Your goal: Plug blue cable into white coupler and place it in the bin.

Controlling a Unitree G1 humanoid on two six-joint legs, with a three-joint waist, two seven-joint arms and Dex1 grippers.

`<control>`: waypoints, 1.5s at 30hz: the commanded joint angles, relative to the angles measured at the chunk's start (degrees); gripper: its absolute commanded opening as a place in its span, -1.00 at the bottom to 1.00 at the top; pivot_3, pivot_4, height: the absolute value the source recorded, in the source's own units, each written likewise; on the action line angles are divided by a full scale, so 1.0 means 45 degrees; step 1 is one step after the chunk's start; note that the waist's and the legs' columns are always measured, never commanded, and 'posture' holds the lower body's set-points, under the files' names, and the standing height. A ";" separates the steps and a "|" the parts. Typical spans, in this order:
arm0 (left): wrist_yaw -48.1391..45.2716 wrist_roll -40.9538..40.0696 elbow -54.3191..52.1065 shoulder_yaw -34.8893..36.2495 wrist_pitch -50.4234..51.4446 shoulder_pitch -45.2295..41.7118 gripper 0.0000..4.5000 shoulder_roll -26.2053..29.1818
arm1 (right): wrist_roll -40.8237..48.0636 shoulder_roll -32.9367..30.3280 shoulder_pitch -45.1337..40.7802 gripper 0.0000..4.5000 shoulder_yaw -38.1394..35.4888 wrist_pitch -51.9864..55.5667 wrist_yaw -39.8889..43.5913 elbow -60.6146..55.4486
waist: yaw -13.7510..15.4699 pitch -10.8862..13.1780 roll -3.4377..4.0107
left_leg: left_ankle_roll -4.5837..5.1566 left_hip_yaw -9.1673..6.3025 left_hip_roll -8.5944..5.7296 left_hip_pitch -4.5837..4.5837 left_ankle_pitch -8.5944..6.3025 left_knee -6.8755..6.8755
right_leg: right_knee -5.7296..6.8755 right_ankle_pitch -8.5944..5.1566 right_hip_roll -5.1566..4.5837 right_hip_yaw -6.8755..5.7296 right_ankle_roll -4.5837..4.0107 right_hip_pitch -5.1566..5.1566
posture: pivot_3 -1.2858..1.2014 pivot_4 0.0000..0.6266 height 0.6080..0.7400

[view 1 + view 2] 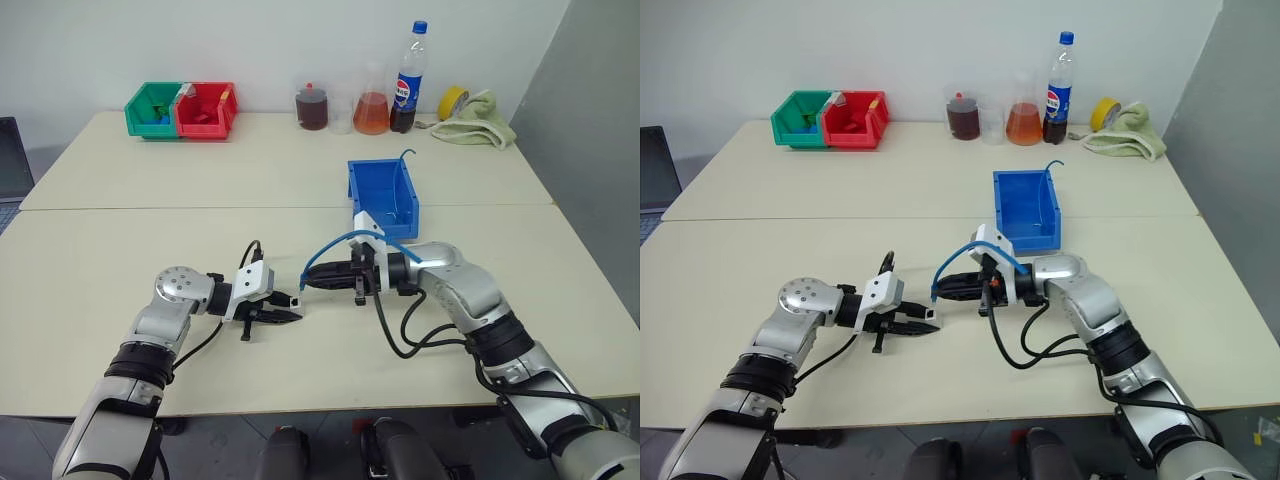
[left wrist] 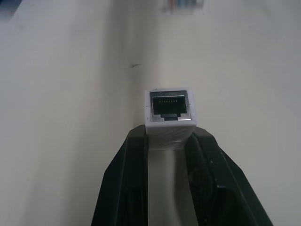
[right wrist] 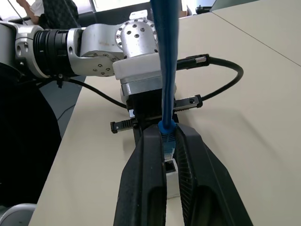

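I have the blue cable (image 3: 165,70) pinched near its plug in my right gripper (image 1: 310,280), facing the white coupler (image 2: 170,117) clamped in my left gripper (image 1: 294,316). I should align the plug squarely with the socket, then push slowly. Both hover over the cream worktop (image 1: 120,250); the blue bin (image 1: 385,195) sits just behind.

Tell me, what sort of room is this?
Probably a lab or workshop: plain tables pushed together by a bare wall, small parts bins, flasks of coloured liquid, and a tape roll.
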 commanded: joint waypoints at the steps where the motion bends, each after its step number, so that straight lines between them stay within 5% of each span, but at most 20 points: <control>1: -0.0085 0.0146 0.0092 -0.0192 -0.0165 -0.0128 -0.66 -0.0060 | -0.0512 0.0490 -0.0297 -0.97 0.0099 -0.1001 0.0150 0.0282 | -0.0001 0.0000 0.0001 | 0.0000 0.0001 0.0000 0.0000 0.0000 0.0000 | 0.0001 0.0000 0.0000 0.0001 0.0000 -0.0001 | 0.03 -0.52 1.00; 45: -0.0248 0.0105 -0.0445 -0.0098 0.0068 0.0331 -0.66 0.0273 | -0.3084 0.1111 -0.0644 -0.97 0.0594 -0.3821 0.1773 0.2986 | -0.0027 -0.0001 0.0001 | -0.0002 0.0003 0.0014 0.0049 0.0002 0.0168 | 0.0201 -0.0012 0.0008 0.0012 -0.0022 0.0014 | 0.03 -0.52 1.00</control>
